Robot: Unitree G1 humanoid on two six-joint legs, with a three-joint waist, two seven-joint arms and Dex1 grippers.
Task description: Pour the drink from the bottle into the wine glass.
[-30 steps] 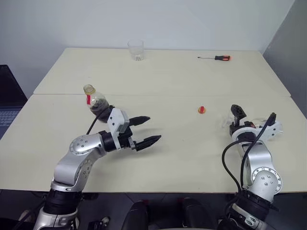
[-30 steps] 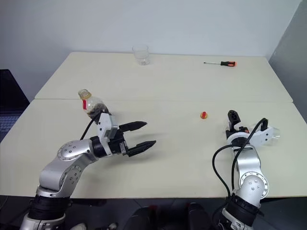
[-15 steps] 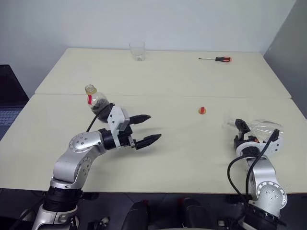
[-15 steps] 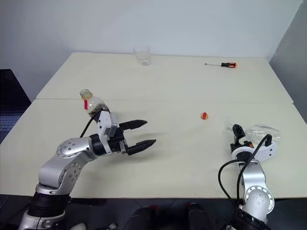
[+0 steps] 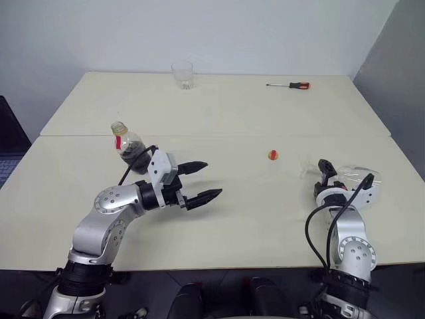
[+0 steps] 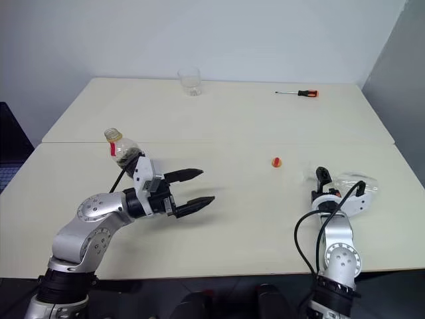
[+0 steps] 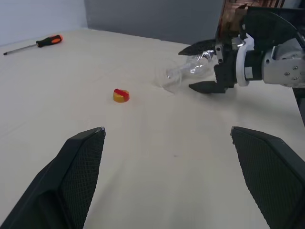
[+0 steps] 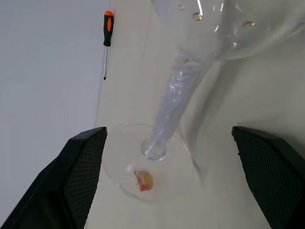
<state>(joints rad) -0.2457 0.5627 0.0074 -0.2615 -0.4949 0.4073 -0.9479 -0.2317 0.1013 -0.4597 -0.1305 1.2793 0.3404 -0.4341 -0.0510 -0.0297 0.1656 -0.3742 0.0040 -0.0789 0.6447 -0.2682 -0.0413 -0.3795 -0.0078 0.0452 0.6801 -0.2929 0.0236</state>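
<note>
Wine glass: lying on its side on counter, at three o'clock, right end effector spread wide astride its stem. Bottle: uncapped, upright, nine o'clock, beside released left end effector. Step, as judged: righting the glass; next calls for closing on the stem.

bottle: upright, uncapped, behind left tool
left tool: spread wide, empty
wine glass: lying by right tool
cap: on surface

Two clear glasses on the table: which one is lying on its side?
The wine glass, the stemmed one lying between the right gripper's open fingers near the table's right edge. The short tumbler stands upright at the far edge.
</note>
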